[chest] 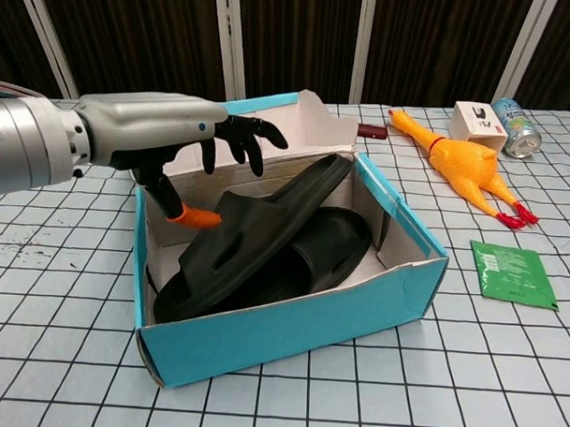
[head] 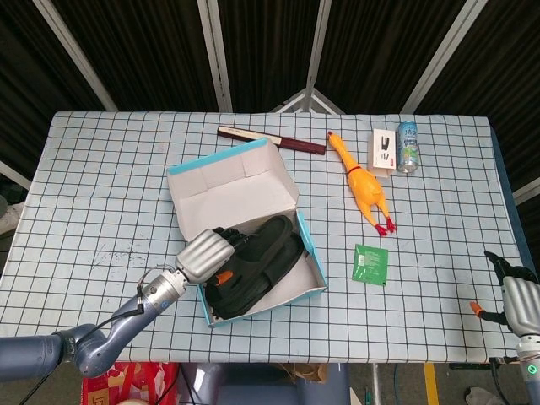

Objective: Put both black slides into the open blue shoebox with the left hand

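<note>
The open blue shoebox (head: 309, 241) (chest: 290, 331) sits on the checked table, its lid standing up behind it. Both black slides (head: 253, 263) lie inside it. The upper slide (chest: 256, 231) is tilted and leans across the lower slide (chest: 335, 243). My left hand (head: 205, 256) (chest: 147, 134) hovers above the box's left end, fingers spread and touching neither slide. My right hand (head: 516, 302) stays low at the table's near right corner, holding nothing.
A yellow rubber chicken (head: 361, 181) (chest: 460, 163) and a green packet (head: 370, 263) (chest: 512, 273) lie right of the box. A white carton (head: 384, 150) (chest: 477, 122) stands and a can (head: 407, 145) (chest: 513, 128) lies on its side at the far right. A dark red flat stick (head: 272, 140) lies behind the box.
</note>
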Action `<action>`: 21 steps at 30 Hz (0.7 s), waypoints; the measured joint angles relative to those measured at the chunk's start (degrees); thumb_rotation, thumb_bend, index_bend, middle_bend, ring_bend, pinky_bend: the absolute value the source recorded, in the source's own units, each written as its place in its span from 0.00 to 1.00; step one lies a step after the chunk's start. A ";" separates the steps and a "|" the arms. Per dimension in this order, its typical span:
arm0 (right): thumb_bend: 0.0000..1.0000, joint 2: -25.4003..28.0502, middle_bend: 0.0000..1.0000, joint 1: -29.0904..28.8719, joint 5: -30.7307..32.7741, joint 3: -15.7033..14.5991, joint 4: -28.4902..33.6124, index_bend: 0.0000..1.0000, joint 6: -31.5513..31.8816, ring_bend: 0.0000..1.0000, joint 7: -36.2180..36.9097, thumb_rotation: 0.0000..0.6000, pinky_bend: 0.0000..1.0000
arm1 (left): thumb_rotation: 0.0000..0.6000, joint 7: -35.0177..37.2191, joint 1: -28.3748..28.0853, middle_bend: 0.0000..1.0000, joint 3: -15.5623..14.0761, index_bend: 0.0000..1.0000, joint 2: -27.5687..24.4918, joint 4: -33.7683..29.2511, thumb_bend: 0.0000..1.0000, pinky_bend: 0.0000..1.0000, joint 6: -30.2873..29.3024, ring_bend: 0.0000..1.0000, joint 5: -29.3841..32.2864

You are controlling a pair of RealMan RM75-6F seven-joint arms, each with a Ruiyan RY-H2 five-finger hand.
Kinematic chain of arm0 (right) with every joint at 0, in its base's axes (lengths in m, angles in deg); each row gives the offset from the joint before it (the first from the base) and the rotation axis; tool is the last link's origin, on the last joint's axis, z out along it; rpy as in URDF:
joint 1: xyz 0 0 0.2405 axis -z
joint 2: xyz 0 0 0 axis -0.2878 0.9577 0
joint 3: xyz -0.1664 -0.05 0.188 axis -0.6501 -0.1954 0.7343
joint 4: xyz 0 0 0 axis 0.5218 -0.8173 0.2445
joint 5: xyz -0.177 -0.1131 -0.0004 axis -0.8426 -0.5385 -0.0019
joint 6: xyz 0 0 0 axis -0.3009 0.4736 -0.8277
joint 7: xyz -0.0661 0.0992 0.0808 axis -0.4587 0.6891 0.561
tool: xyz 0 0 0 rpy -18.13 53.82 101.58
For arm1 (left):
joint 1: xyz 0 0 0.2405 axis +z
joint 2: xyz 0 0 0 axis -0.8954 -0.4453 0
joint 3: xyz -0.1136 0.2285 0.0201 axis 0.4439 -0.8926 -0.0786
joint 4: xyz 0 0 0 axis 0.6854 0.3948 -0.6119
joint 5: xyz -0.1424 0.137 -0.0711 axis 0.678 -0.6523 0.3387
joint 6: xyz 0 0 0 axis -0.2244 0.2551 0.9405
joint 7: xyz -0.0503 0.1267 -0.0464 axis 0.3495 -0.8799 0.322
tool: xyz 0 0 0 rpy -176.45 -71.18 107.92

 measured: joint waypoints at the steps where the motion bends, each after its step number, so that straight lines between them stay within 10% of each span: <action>1: 0.23 -0.02 0.19 0.00 0.01 0.00 -0.02 0.13 0.00 0.24 -0.04 1.00 0.15 | 1.00 -0.05 0.13 0.15 0.17 0.08 -0.50 -0.91 0.42 0.24 -0.54 0.12 -0.20; 13: 0.23 -0.46 0.19 -0.03 -1.49 -0.04 -0.34 0.14 0.92 0.24 -0.02 1.00 0.15 | 1.00 -10.37 9.99 0.14 -5.04 0.12 -14.44 -13.88 0.42 0.21 -15.66 0.10 -7.65; 21: 0.23 -1.40 0.19 -0.16 -4.82 -0.47 -1.19 0.14 2.49 0.24 -0.21 1.00 0.15 | 1.00 -9.02 25.04 0.15 -11.07 0.11 -16.49 -9.16 0.42 0.20 -33.76 0.10 -14.02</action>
